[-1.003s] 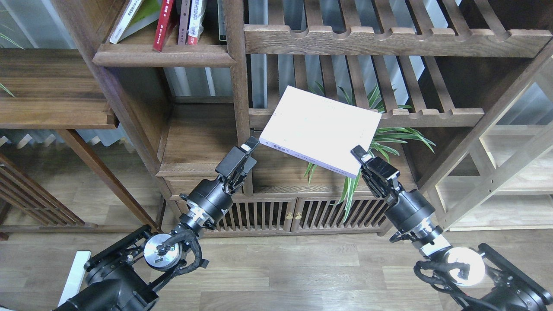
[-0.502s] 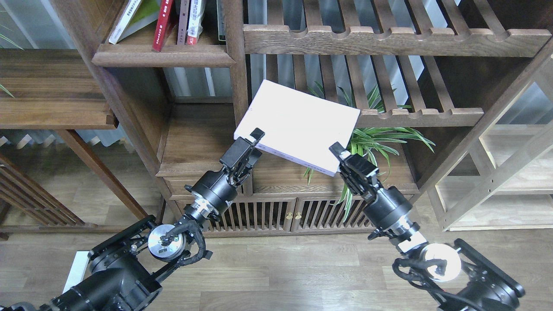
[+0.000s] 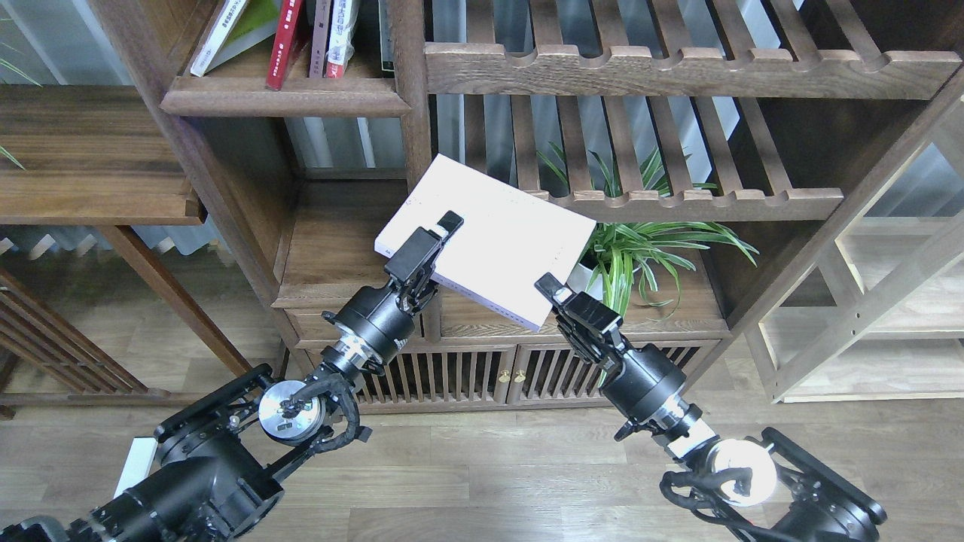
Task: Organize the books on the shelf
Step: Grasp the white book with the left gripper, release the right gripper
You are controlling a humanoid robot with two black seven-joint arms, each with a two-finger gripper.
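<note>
Book in my right hand: the thick pale white-lavender book [image 3: 489, 237] hangs in the air in front of the bookcase, tilted, its left corner over the upright post between the two bays. My right hand [image 3: 548, 290] is clamped on its near right corner, one finger showing on top of the cover. My left hand [image 3: 444, 226] sits at the book's near left edge with one finger lying on the cover; I cannot tell whether its fingers are pressed together on the book or apart.

Below and left of the book is the dark wooden shelf [image 3: 343, 248] with its rounded front edge, bare where I can see it. Higher up, on the upper left shelf [image 3: 286, 98], several other books stand leaning, a red one [image 3: 285, 45] among them. A green potted plant [image 3: 640, 248] sits just right of the held book, behind my right hand, beneath a slatted shelf with a scalloped rail [image 3: 693, 199].
</note>
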